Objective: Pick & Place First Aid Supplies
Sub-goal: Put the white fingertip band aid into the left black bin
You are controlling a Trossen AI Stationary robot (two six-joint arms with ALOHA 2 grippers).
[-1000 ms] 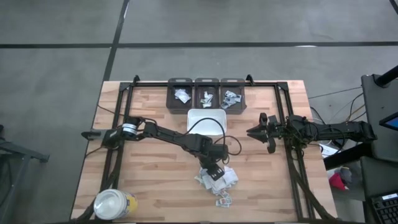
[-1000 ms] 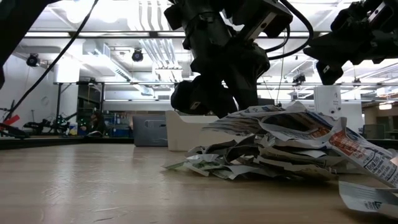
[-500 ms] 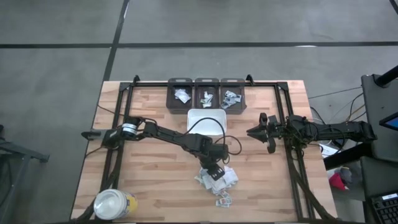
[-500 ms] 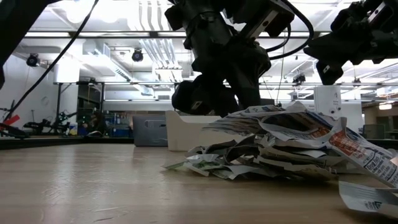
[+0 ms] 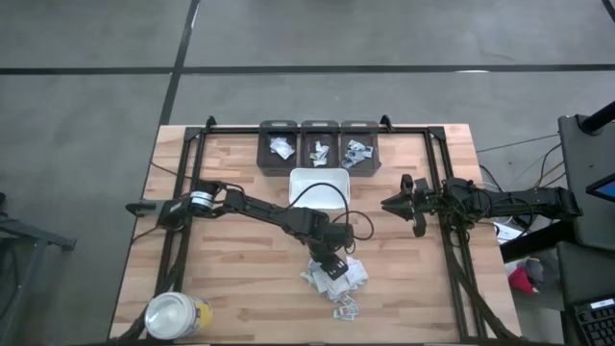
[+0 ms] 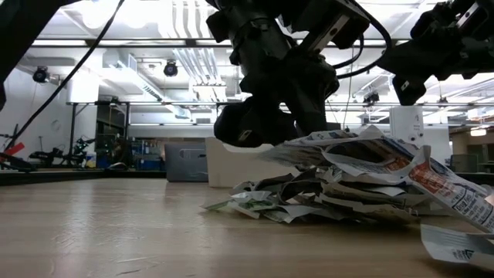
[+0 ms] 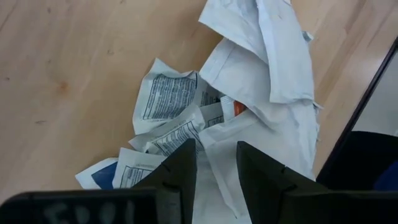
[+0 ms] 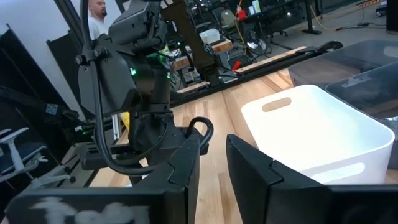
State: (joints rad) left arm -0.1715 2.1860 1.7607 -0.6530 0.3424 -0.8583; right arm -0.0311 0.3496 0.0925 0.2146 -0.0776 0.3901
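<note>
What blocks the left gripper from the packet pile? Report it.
Nothing visible does. The left gripper hangs directly over the packet pile, its fingers parted, with only white printed packets showing between and beyond them in the left wrist view. The right gripper waits apart, beside the white tray.

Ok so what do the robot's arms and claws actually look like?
Both arms are dark, jointed and slim. The left arm has a silver ring near its base and a looping black cable. Each claw, left claw and right claw, ends in two flat, angular black fingers.
</note>
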